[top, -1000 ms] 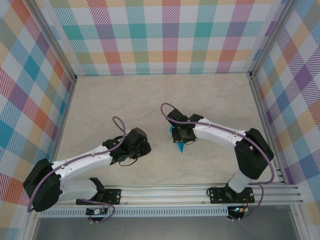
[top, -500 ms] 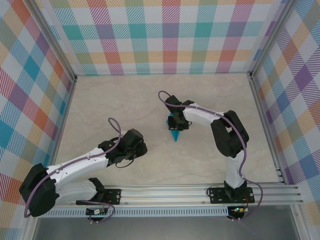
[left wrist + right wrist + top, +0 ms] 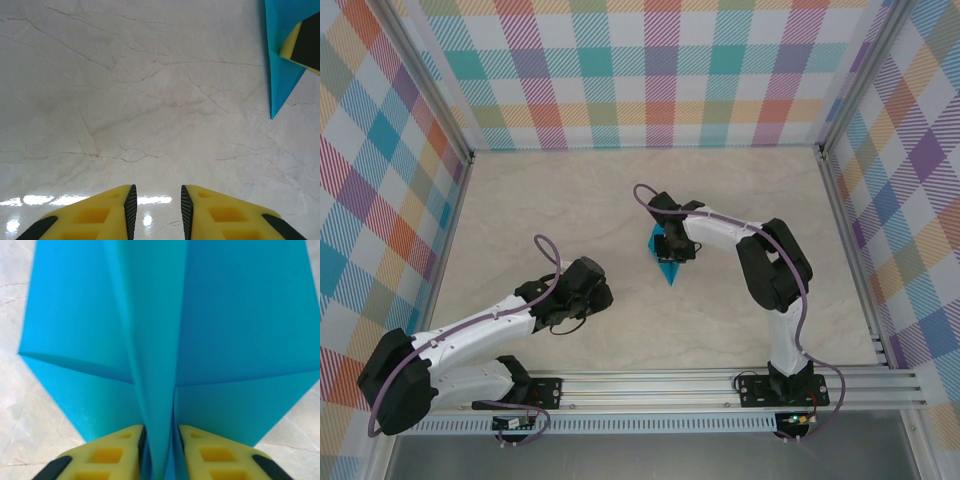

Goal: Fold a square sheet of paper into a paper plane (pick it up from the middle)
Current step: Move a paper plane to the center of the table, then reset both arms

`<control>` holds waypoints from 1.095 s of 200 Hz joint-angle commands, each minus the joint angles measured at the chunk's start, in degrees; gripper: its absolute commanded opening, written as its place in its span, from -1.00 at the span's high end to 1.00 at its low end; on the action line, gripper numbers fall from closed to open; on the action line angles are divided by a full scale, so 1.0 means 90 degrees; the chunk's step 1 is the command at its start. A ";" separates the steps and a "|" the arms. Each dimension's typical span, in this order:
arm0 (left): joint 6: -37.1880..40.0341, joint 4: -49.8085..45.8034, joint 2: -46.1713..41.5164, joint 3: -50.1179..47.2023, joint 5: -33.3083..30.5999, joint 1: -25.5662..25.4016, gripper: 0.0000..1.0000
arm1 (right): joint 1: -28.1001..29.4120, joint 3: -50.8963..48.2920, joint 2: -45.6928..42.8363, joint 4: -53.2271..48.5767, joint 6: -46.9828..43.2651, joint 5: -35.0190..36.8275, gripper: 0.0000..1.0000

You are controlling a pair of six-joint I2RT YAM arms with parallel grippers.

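Right wrist view: I see the paper plane's centre fold standing between my right jaws, paper close against both pads; can't tell if pinched | top view: plane mid-table, sharp tip toward the arm bases | left jaws slightly spread, empty, well apart from plane

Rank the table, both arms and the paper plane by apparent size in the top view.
1. Table.
2. Left arm and right arm: they look alike, so they are not ranked against each other.
3. Plane, by far the smallest.
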 commanded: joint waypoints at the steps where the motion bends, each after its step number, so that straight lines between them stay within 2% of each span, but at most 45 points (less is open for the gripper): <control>1: 0.0179 -0.0179 -0.0185 -0.0082 -0.0148 0.0106 0.34 | -0.0016 0.0095 -0.0739 -0.0275 -0.0223 -0.0032 0.37; 16: 0.0225 -0.0207 -0.0284 -0.0083 -0.0234 0.0104 0.28 | -0.0018 -0.0107 -0.1309 -0.0237 -0.0282 0.0038 0.20; 40: 0.0342 -0.0309 -0.0419 -0.0036 -0.0440 0.0110 0.15 | -0.0018 -0.0521 -0.2299 -0.0231 -0.0366 0.0358 0.03; 68: 0.0576 -0.0726 -0.0564 0.0127 -0.1021 0.0118 -0.06 | -0.0011 -0.1465 -0.3986 0.0070 -0.0412 0.1298 -0.29; 81: 0.0719 -0.0940 -0.0700 0.0181 -0.1374 0.0129 -0.27 | -0.0028 -0.1986 -0.4849 0.0204 -0.0450 0.1932 -0.55; 105: 0.0945 -0.1361 -0.1028 0.0291 -0.2170 0.0248 -0.83 | -0.0119 -0.2881 -0.6190 0.0279 -0.0485 0.3364 -0.99; 125: 0.1249 -0.1562 -0.1248 0.0350 -0.3020 0.0468 -0.98 | -0.0411 -0.3549 -0.6960 0.0482 -0.0847 0.4098 -1.00; 141: 0.1753 -0.1313 -0.1331 0.0336 -0.3457 0.0784 -1.00 | -0.0831 -0.4140 -0.7292 0.0777 -0.1038 0.4499 -1.00; 161: 0.2279 -0.1194 -0.1192 0.0526 -0.4050 0.1161 -1.00 | -0.1532 -0.4942 -0.7398 0.1813 -0.1764 0.4359 -0.99; 180: 0.2733 -0.0815 -0.1166 0.0485 -0.4498 0.1524 -1.00 | -0.2255 -0.5438 -0.7073 0.2469 -0.1945 0.3866 -1.00; 201: 0.3473 0.0092 -0.1288 0.0087 -0.4662 0.2014 -1.00 | -0.2945 -0.5542 -0.6317 0.2792 -0.1647 0.3326 -1.00; 219: 0.3688 0.0549 -0.1325 -0.0179 -0.4480 0.2578 -1.00 | -0.3121 -0.5514 -0.5666 0.3313 -0.1780 0.3013 -1.00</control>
